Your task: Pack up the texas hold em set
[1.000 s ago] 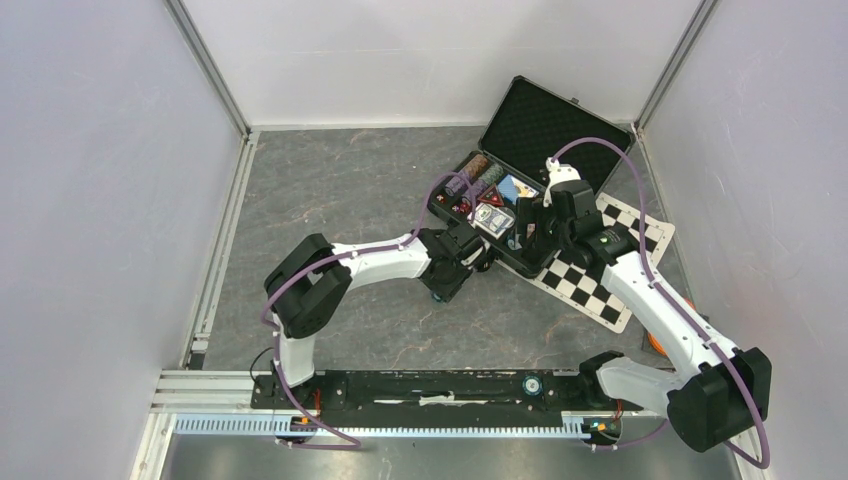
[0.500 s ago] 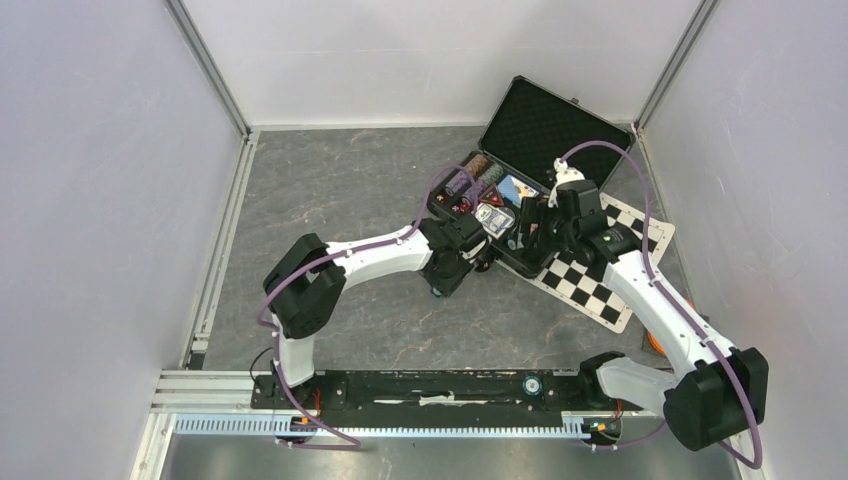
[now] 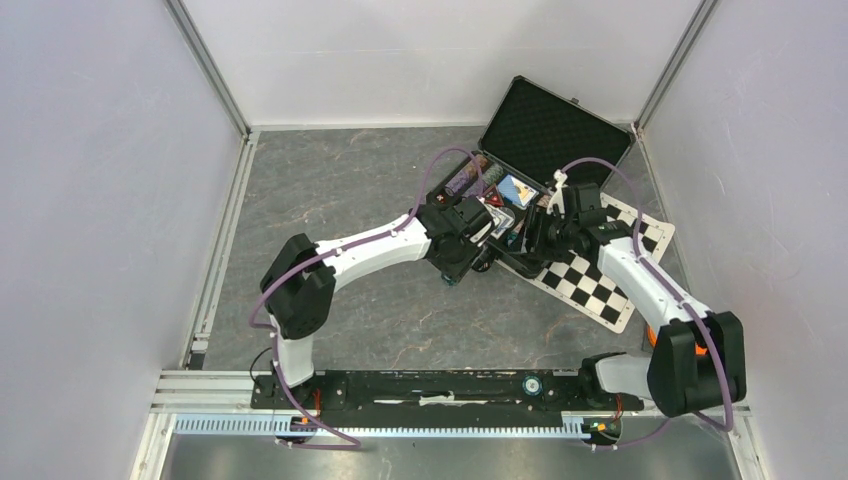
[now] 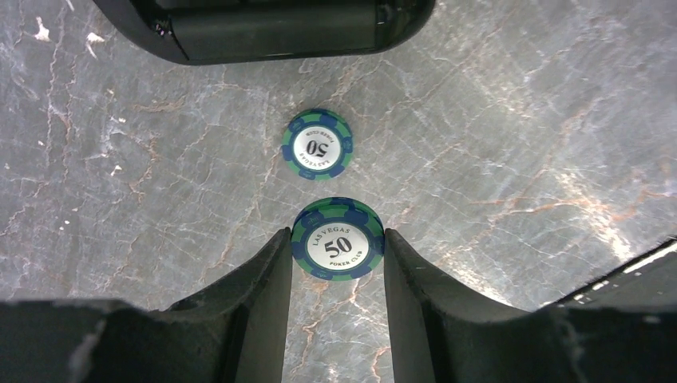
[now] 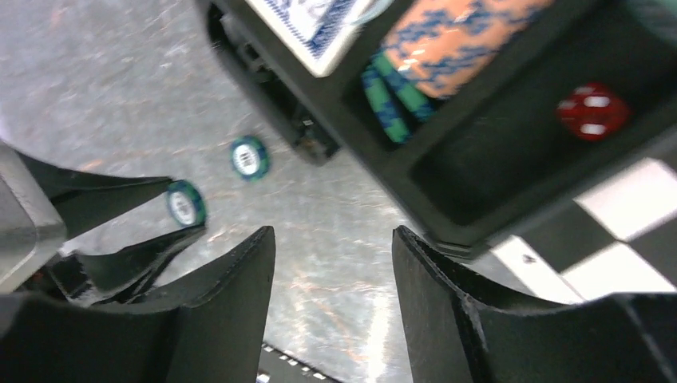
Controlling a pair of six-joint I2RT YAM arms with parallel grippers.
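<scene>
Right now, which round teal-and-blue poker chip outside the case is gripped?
The nearer chip, clamped in the left gripper; the farther chip lies free on the table.

Smooth, faintly glossy stone-look tabletop; matt plastic poker chip.

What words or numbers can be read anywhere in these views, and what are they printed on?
"LAS VEGAS 50 POKER CLUB": on the held chip, gripped between the fingers of the left gripper.
"50": on the loose chip lying on the table; its ring lettering is too small to read with certainty.
Right wrist view: the card deck and the chip faces are too blurred to read.
Top view: nothing legible.
</scene>
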